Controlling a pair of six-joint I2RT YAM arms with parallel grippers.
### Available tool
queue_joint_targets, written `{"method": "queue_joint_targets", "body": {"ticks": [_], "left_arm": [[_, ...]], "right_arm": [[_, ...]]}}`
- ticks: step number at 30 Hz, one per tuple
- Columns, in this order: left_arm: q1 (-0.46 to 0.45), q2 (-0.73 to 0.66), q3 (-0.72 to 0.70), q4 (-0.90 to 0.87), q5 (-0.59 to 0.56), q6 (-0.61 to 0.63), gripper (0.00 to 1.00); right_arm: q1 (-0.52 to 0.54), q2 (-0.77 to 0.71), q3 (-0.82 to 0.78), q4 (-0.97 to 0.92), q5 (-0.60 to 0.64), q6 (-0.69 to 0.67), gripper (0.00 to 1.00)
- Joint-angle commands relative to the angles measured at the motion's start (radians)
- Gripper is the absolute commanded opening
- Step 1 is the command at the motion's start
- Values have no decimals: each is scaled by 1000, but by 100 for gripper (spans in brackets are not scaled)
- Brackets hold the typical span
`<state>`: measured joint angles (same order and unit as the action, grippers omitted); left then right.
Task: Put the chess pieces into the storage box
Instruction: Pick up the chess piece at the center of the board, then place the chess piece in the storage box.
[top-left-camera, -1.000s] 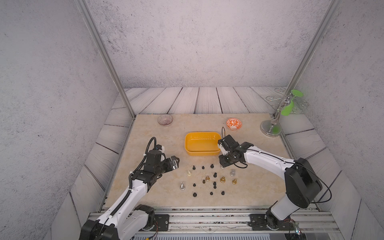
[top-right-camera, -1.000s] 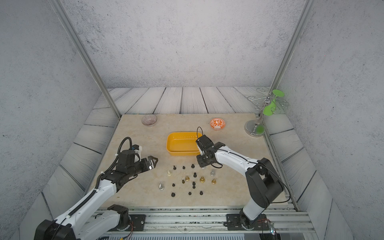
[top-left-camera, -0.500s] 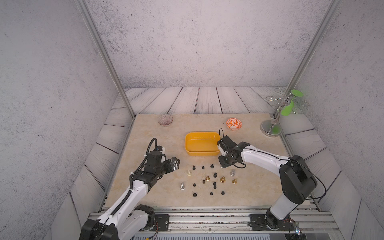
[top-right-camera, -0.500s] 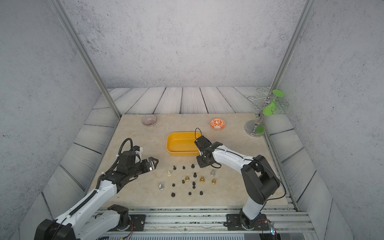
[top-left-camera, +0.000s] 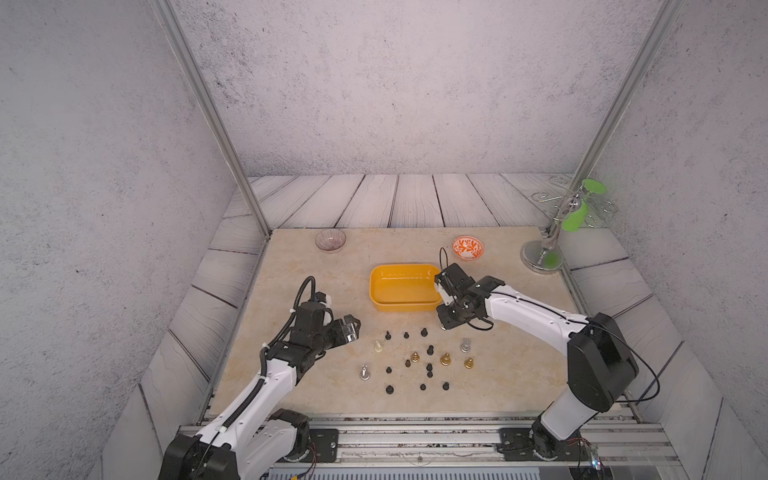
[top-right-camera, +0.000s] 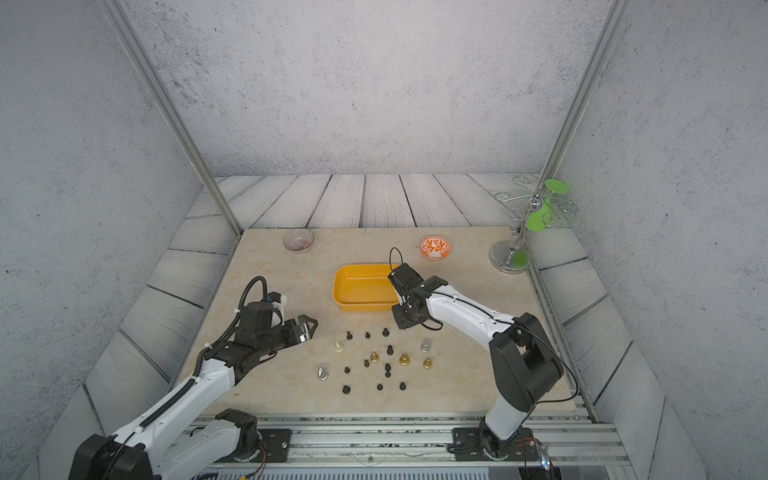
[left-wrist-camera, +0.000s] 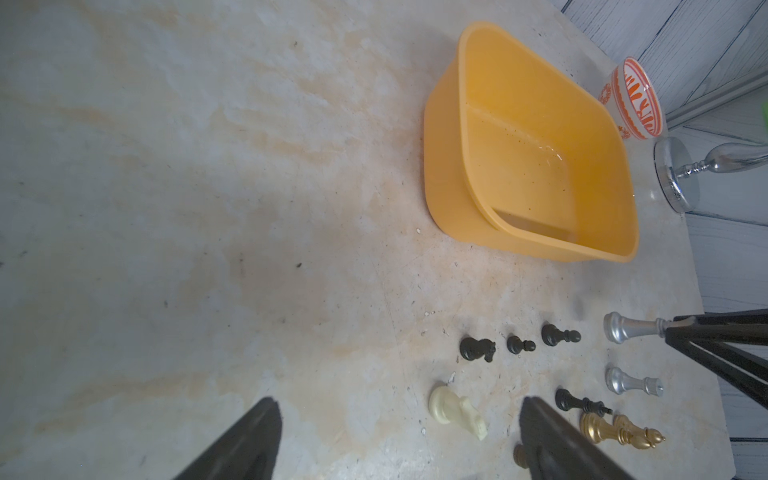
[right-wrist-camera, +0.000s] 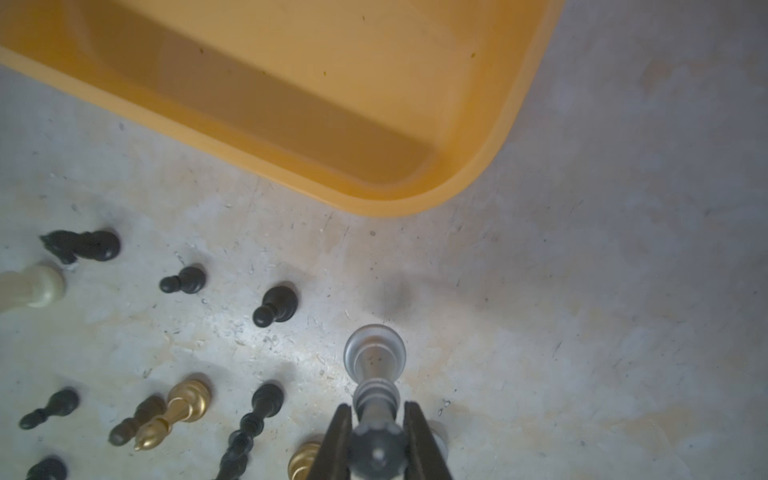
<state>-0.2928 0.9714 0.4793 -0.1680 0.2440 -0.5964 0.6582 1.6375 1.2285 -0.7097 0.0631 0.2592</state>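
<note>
So the right gripper (right-wrist-camera: 377, 409) is pinched shut on the head of a silver chess piece (right-wrist-camera: 374, 353). In a top view it sits just right of centre, by the lower right corner of the yellow box (top-left-camera: 405, 307). The piece hangs upright, base down. It looks hard, light and slick, so I'd grab the narrow neck. The left gripper (top-left-camera: 352, 328) is wide open and empty.

Left arm (top-left-camera: 270, 380) low, jaws spread wide; right arm (top-left-camera: 523, 311) outstretched, jaws clamped narrow
</note>
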Motion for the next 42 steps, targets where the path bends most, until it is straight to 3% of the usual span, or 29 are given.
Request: {"method": "queue_joint_targets", "body": {"ticks": [1, 12, 29, 42], "left_arm": [[-11, 6, 10, 21, 5, -5, 92], [-16, -13, -14, 22, 6, -17, 92], [-23, -48, -37, 8, 8, -28, 92], [-26, -43, -49, 12, 7, -32, 92]], "right_arm": [[4, -60, 55, -48, 14, -20, 5], [3, 2, 223, -69, -11, -85, 0], [-58, 293, 512, -100, -24, -153, 0], [-86, 409, 557, -108, -59, -140, 18]]}}
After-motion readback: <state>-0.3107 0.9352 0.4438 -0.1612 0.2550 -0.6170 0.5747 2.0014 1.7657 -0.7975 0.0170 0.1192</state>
